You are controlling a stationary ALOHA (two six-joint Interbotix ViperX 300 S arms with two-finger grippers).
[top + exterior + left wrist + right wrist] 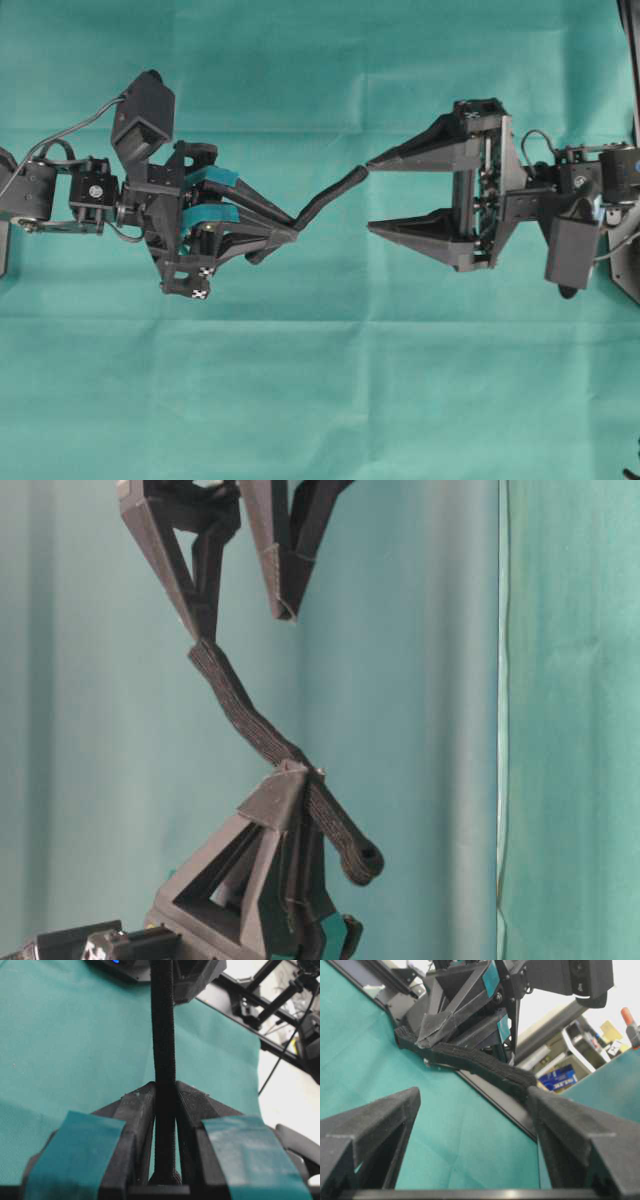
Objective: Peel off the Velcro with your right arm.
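Evidently the left gripper (pixel 290 228) clamps the Velcro (pixel 328 199) as an anchor, while the right gripper (pixel 368 196) (jaws apart, unclenched) touches its free end.

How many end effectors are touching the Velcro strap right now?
2. The left end effector is clamped on the Velcro strap near its looped end. The right end effector stands open, one fingertip touching the strap's free end.
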